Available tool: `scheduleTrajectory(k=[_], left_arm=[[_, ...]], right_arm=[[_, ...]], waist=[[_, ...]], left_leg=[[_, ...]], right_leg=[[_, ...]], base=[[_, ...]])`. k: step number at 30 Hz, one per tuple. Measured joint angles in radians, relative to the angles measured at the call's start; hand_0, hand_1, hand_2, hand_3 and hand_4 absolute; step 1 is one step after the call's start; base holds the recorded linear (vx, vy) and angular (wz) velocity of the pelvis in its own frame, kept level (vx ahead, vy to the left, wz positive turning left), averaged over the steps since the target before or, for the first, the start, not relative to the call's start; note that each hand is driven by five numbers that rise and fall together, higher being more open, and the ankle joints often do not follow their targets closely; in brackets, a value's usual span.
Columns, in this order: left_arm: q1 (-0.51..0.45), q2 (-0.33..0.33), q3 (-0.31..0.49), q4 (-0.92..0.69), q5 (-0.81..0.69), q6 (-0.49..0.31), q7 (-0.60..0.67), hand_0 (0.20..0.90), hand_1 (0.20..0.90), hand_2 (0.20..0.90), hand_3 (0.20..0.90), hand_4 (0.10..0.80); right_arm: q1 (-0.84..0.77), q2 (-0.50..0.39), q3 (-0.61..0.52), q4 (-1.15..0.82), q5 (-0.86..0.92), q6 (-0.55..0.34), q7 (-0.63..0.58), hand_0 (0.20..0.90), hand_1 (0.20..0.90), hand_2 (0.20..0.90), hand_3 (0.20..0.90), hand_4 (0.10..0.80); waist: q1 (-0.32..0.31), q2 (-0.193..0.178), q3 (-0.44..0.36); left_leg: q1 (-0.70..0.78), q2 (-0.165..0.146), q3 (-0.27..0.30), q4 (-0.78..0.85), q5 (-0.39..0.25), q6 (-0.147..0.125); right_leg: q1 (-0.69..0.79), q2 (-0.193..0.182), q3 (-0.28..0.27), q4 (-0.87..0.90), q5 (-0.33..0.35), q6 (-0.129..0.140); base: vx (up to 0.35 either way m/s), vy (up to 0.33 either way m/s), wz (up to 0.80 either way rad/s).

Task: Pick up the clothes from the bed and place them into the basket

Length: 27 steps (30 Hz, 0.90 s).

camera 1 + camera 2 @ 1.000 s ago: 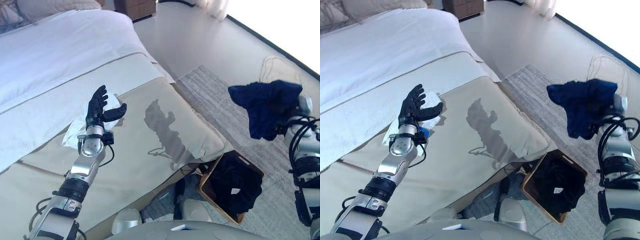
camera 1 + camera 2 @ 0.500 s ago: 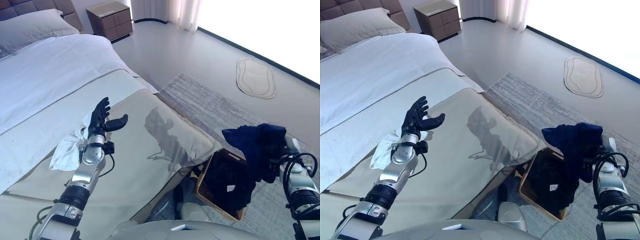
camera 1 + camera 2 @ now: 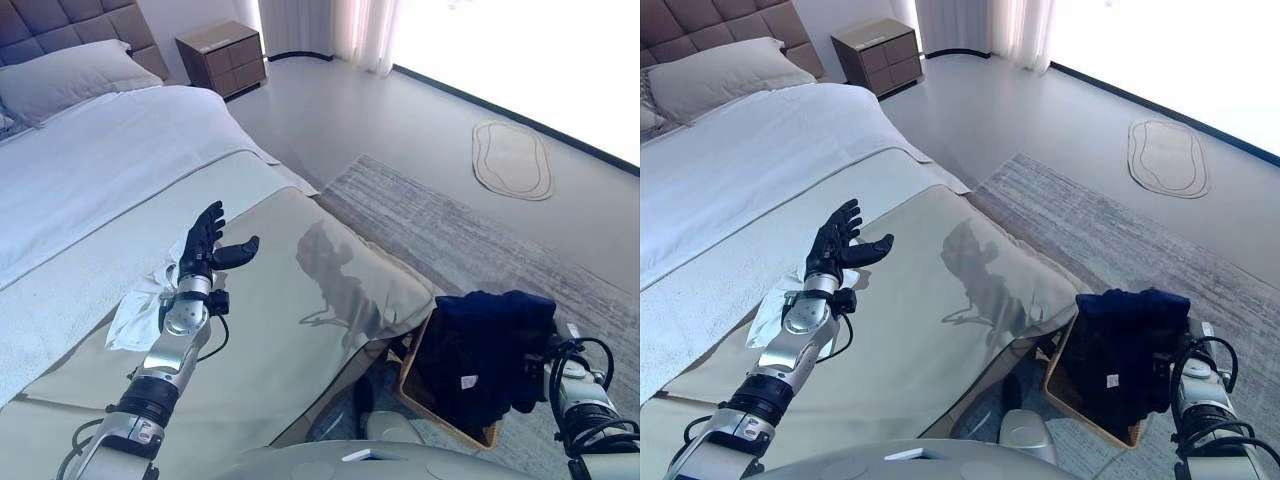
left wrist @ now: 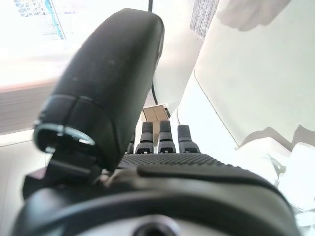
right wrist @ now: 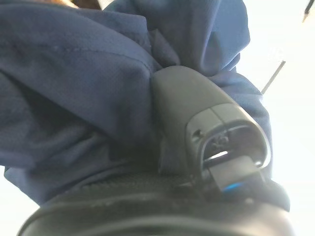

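So nearest the robot on the right, the right hand (image 5: 197, 147) has its thumb pressed into a bunched dark navy garment (image 3: 495, 335), fingers buried in the cloth but clearly clamped on it. The garment hangs in a lumpy wad, long axis roughly up-down, its lower end drooping into the basket (image 3: 412, 385), which sits on the floor right by the foot corner of the bed (image 3: 330, 300). There's already dark clothing (image 3: 1110, 385) inside the basket with a small white tag showing, and the held piece touches or overlaps that pile, can't tell which. Over on the left, the left hand (image 3: 208, 240) is raised above the bed with fingers straight and spread, thumb sticking out sideways, holding nothing. Just behind and under it a crumpled white cloth (image 3: 135, 310) lies on the beige cover, stretched roughly along the arm's line. Further out there's a grey rug (image 3: 450, 225) on the floor, a small oval mat (image 3: 511, 157) beyond it, and at the far end a pillow (image 3: 70, 75) and nightstand (image 3: 222, 45).
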Motion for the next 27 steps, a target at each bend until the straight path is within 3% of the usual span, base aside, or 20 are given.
scheduleTrajectory(k=[7,14,15,16,17,19,27], left_arm=[[0.002,0.000,-0.049,0.003,0.000,0.002,-0.004,0.900,0.900,0.900,0.900,0.800],[0.008,0.000,-0.053,0.003,0.000,0.008,-0.022,0.900,0.900,0.900,0.900,0.800],[0.009,0.000,-0.053,0.003,0.000,0.009,-0.030,0.900,0.900,0.900,0.900,0.800],[0.009,0.000,-0.053,0.003,0.000,0.009,-0.032,0.900,0.900,0.900,0.900,0.800],[0.009,0.000,-0.053,0.003,0.000,0.010,-0.034,0.900,0.900,0.900,0.900,0.800],[0.010,0.000,-0.053,0.003,0.000,0.020,-0.040,0.900,0.900,0.900,0.900,0.800],[0.017,0.000,-0.073,0.003,0.000,0.021,-0.047,0.900,0.900,0.900,0.900,0.800]], right_arm=[[-0.002,0.000,-0.012,0.055,-0.005,0.000,0.000,0.300,0.300,0.300,0.200,0.100],[-0.002,0.000,-0.027,0.090,-0.021,0.003,-0.014,0.300,0.300,0.300,0.200,0.100],[-0.003,0.000,-0.027,0.090,-0.029,0.003,-0.013,0.399,0.399,0.399,0.315,0.215],[-0.004,0.000,-0.027,0.090,-0.039,0.003,-0.013,0.575,0.575,0.575,0.521,0.421],[-0.004,0.000,-0.027,0.090,-0.040,0.003,-0.012,0.575,0.575,0.575,0.521,0.421],[-0.004,0.000,-0.027,0.090,-0.040,0.003,-0.011,0.900,0.900,0.900,0.900,0.800],[-0.002,0.000,-0.028,0.090,-0.047,0.000,-0.011,0.900,0.900,0.900,0.900,0.800]], waist=[[-0.017,0.007,-0.004],[-0.022,0.038,-0.022],[-0.021,0.048,-0.025],[-0.021,0.054,-0.024],[-0.021,0.057,-0.024],[-0.021,0.067,-0.023],[-0.027,0.085,-0.021]], left_leg=[[-0.008,0.003,0.003,-0.001,0.000,0.001],[-0.020,0.001,0.003,0.001,0.001,-0.001],[-0.021,0.000,0.003,-0.001,0.000,-0.001],[-0.021,0.000,0.003,-0.002,0.000,-0.001],[-0.021,0.000,0.003,-0.002,0.000,-0.001],[-0.021,0.000,0.003,-0.003,-0.003,-0.002],[-0.034,0.000,0.007,-0.003,-0.003,-0.002]], right_leg=[[-0.011,-0.001,0.002,-0.001,-0.001,0.001],[-0.020,-0.002,0.003,-0.003,-0.001,0.001],[-0.020,-0.002,0.003,-0.004,-0.001,0.001],[-0.020,-0.002,0.003,-0.005,-0.001,0.002],[-0.020,-0.002,0.003,-0.005,-0.002,0.002],[-0.021,-0.002,0.003,-0.005,-0.003,0.004],[-0.037,-0.002,0.009,-0.005,-0.003,0.004]], base=[[-0.004,-0.002,0.00],[0.000,0.000,0.00],[0.000,0.000,0.00],[0.000,0.000,0.00],[0.000,0.000,0.00],[0.000,0.000,0.00],[0.003,-0.001,-0.01]])
